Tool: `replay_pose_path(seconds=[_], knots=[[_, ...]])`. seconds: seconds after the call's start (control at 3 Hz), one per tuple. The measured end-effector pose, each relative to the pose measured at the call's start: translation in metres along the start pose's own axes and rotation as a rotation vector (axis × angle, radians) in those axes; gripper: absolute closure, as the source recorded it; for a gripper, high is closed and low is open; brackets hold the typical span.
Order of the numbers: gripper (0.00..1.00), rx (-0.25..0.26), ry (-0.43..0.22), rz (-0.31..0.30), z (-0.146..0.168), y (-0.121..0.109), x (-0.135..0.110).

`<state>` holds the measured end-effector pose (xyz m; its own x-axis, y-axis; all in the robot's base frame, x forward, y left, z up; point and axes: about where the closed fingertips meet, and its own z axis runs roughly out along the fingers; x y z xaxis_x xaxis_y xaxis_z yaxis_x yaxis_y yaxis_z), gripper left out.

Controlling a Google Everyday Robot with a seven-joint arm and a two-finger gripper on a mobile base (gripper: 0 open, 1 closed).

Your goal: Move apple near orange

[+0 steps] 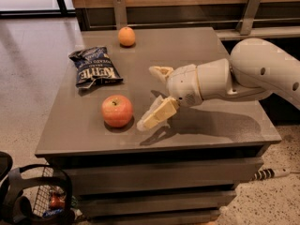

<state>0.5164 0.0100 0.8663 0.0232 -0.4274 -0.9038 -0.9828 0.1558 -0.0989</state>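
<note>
The apple (pixel 117 110), reddish-pink with a stem dimple, sits near the front left of the grey table (pixel 220 125). The orange (pixel 126 36) sits at the far edge of the table, well behind the apple. My gripper (pixel 149 96) reaches in from the right at table height, just right of the apple. Its fingers are spread wide: one finger (pixel 157 115) points down-left close to the apple, the other (pixel 160 71) lies further back. It holds nothing.
A dark blue chip bag (pixel 94 67) lies between the apple and the orange, toward the left. A wooden wall with metal brackets (pixel 247 11) runs behind the table. A black wire basket (pixel 35 200) stands on the floor at front left.
</note>
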Motion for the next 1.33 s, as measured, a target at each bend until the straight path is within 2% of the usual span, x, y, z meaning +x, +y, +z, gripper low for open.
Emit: replay_pose_path(seconds=[0.67,1.33], knots=[[0.0,-0.056,-0.075,-0.023,0.034,0.008,-0.003],[0.0,-0.107,-0.124,-0.036,0.059,0.022,-0.004]])
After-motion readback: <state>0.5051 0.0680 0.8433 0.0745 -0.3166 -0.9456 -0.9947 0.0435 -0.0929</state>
